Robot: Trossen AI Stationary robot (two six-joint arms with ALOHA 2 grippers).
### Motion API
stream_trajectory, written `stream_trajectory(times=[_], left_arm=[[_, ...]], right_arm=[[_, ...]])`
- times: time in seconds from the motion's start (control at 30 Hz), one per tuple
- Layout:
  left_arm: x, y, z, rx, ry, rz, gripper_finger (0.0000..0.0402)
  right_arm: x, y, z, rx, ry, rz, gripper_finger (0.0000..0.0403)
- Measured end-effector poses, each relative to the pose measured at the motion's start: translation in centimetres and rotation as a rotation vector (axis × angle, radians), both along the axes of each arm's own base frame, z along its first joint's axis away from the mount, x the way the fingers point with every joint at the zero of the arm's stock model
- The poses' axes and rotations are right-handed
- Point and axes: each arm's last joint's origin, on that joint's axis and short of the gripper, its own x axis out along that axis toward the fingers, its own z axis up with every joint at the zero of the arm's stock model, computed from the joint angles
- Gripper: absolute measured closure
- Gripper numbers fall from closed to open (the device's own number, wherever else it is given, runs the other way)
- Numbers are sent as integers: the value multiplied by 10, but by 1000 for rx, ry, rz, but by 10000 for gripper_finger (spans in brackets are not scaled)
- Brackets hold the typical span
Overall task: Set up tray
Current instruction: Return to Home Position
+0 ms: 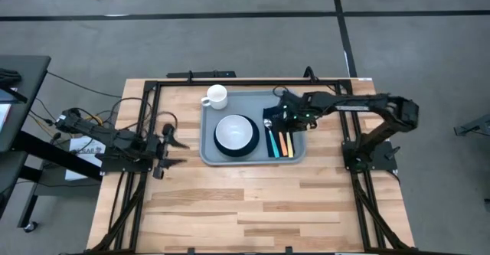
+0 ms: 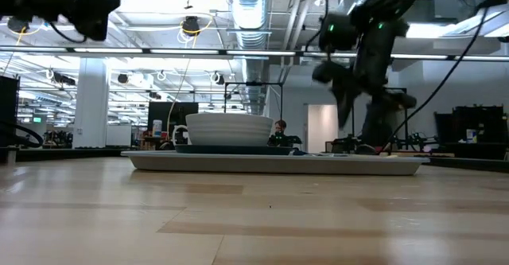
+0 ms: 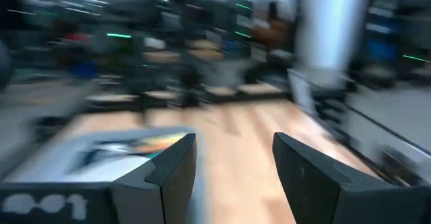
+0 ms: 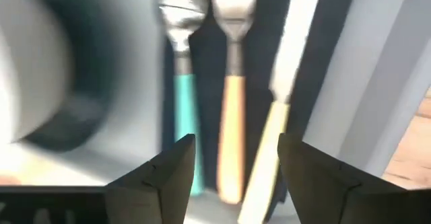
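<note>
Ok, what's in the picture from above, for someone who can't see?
A grey-blue tray on a wooden table holds a white bowl on a dark plate, a white mug, and a green spoon, orange fork and yellow knife. The right arm hangs its jaws over the cutlery; the left arm sits at the table's left edge.

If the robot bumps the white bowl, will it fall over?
Probably not: the white bowl looks wide and low, so it should slide rather than tip. It sits on a dark plate, so it might skid. It looks hard, perhaps breakable.
</note>
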Motion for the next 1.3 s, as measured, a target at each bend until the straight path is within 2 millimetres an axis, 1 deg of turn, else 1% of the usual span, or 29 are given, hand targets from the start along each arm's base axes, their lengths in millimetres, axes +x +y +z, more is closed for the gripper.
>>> stream_trajectory(times=[0.13, 0.17, 0.23, 0.33, 0.37, 0.47, 0.53, 0.6, 0.67, 0.73, 0.83, 0.87, 0.93, 1.0, 1.07, 1.2, 1.3], left_arm=[[-9, 11, 26, -31, -83, 261, 214], [-12, 13, 30, -30, -103, 298, 214], [-18, 16, 32, -27, -132, 299, 214], [-22, 15, 23, -64, -146, 217, 214], [-23, 15, 18, -89, -148, 193, 214], [-21, 15, 0, -163, -138, 196, 214], [-19, 14, -10, -179, -92, 229, 214], [-16, 13, -18, -208, -82, 227, 214], [-14, 13, -26, -214, -73, 224, 214], [-13, 12, -28, -213, -64, 208, 214], [-12, 11, -35, -209, -54, 206, 214], [-11, 11, -38, -210, -46, 206, 214], [-11, 10, -40, -223, -54, 202, 214], [-10, 10, -40, -256, -46, 203, 214], [-11, 11, -40, -292, -55, 220, 214], [-11, 11, -40, -294, -53, 201, 214], [-11, 10, -40, -287, -50, 177, 214]], right_arm=[[-5, 15, 29, -43, -133, 42, 193], [-6, 21, 35, -50, -161, 62, 193], [-8, 33, 46, -64, -211, 110, 193], [-11, 48, 58, -84, -273, 162, 196], [-10, 54, 62, -132, -295, 190, 196], [-6, 75, 76, -376, -404, 355, 197], [-3, 89, 93, -524, -535, 460, 197], [-4, 101, 113, -646, -699, 570, 197], [-15, 106, 132, -733, -818, 649, 197], [-29, 109, 150, -801, -920, 698, 197], [-57, 110, 162, -885, -1008, 752, 197], [-67, 110, 161, -909, -1034, 766, 197], [-84, 110, 154, -951, -1075, 779, 197], [-99, 109, 138, -974, -1108, 777, 197], [-110, 108, 114, -981, -1131, 771, 197], [-127, 107, 57, -954, -1207, 758, 197], [-136, 106, 23, -922, -1298, 714, 198]])
